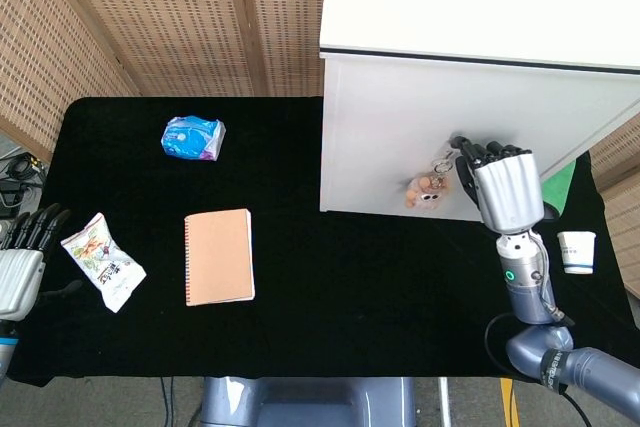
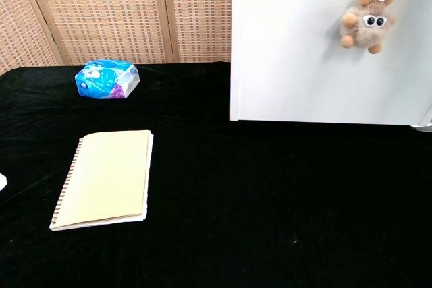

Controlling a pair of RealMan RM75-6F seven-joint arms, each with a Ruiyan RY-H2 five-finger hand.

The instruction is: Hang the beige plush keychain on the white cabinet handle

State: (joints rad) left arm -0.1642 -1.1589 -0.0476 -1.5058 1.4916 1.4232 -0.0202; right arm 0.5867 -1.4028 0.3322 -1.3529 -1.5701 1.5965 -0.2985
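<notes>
The beige plush keychain (image 1: 427, 188) hangs by its chain against the front of the white cabinet (image 1: 390, 117). In the chest view the plush (image 2: 366, 22) faces outward with its eyes showing, and its chain runs up out of frame. My right hand (image 1: 503, 184) is raised just to the right of it, fingers pointing at the cabinet front, with a small gap to the chain. The handle is not visible in either view. My left hand (image 1: 20, 257) rests open at the table's left edge, holding nothing.
A tan spiral notebook (image 1: 218, 256) lies mid-table and a blue packet (image 1: 193, 137) behind it. A snack packet (image 1: 102, 259) sits beside my left hand. A white paper cup (image 1: 577, 251) stands right of my right arm, near a green item (image 1: 556, 190).
</notes>
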